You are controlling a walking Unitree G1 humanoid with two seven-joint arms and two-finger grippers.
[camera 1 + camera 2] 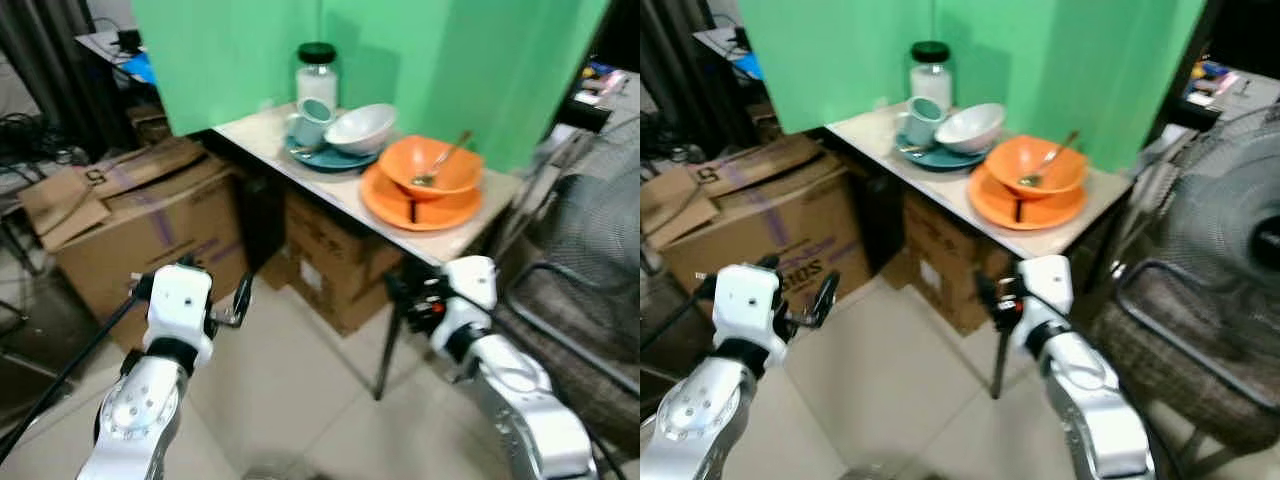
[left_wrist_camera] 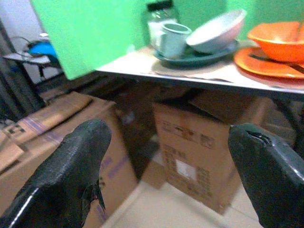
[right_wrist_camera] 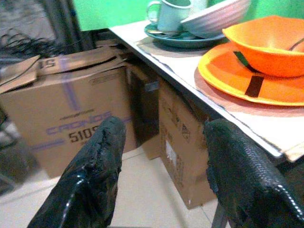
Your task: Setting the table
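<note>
Both claws hang spread wide and empty in front of me: my left claw (image 2: 166, 175) holds its two black fingers (image 2: 66, 175) far apart with nothing between them, and my right claw (image 3: 161, 171) is parted somewhat less, also gripping and touching nothing. Each is held out over the tiled floor (image 1: 290, 400), above the level of the desk (image 1: 330, 190).

On the desk, against a green backdrop (image 1: 230, 50), I see the tableware gathered in two stacks. An orange bowl (image 1: 432, 168) sits in an orange plate (image 1: 400, 205), with a spoon (image 1: 440, 160) leaning inside the bowl, its handle pointing up and away. Beside it, a teal plate (image 1: 325, 158) carries a pale green mug (image 1: 308, 122) and a white bowl (image 1: 360, 128) tilted on its side. A glass jar (image 1: 317, 70) with a dark lid stands behind the mug, near the backdrop.

The dishes lie ahead of both claws, well apart from them; the orange stack is nearer my right claw, the teal stack farther back toward the left. Cardboard boxes (image 1: 140, 230) stand on the floor under and beside the desk, and a dark chair (image 1: 590, 290) sits to my right.
</note>
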